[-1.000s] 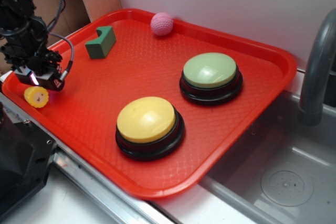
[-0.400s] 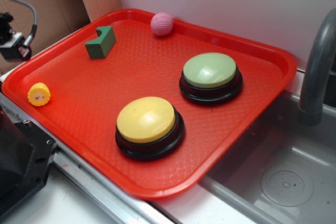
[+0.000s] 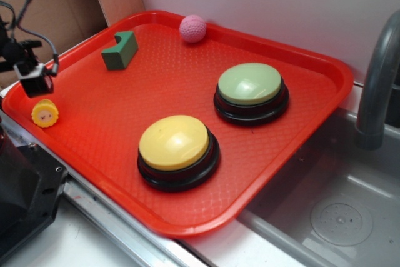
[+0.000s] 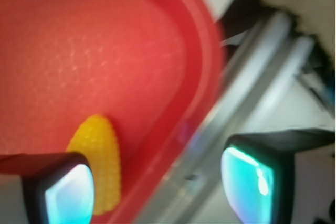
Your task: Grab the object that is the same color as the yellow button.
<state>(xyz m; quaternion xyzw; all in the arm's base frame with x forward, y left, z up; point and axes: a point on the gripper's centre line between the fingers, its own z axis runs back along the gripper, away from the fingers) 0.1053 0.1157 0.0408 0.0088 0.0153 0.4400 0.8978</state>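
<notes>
The toy corn cob (image 3: 45, 114) lies inside the red tray (image 3: 325, 67), near its left edge. It looks light, stiff and bumpy; gripping across its tapered sides seems best. The gripper (image 4: 157, 182) hangs above it, spread wide, empty.

We see the blurred wrist view's left fingertip (image 4: 63, 190) hiding the small yellow plastic corn cob (image 4: 100, 156) at seven o'clock.

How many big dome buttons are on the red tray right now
2. The yellow button sits toward the tray's near edge; the green button is behind it, to the right. None looks hidden.
</notes>
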